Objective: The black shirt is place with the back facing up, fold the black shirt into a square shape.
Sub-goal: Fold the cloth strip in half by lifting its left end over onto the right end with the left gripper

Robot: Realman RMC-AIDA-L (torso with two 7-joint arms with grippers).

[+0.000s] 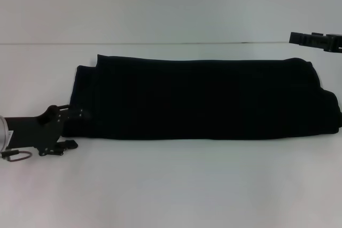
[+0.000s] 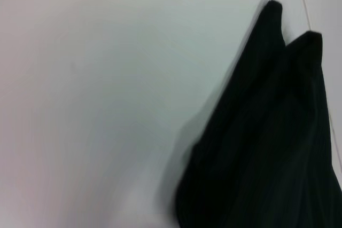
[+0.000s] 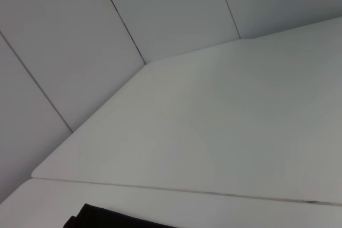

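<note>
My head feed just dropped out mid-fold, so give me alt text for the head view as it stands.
The black shirt lies folded into a long horizontal band across the white table. The left gripper sits at the band's near left corner, low to the table; the right gripper hangs away from the cloth, beyond its far right end.

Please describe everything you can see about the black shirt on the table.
The black shirt is plain matte black soft cloth with no print. It lies flat on the white table, already folded into a long wide band, not yet a square. Layered edges show at its left end, and two folded corners appear in the left wrist view. The left gripper is at its left near corner; the right gripper is apart, beyond its right far end.
</note>
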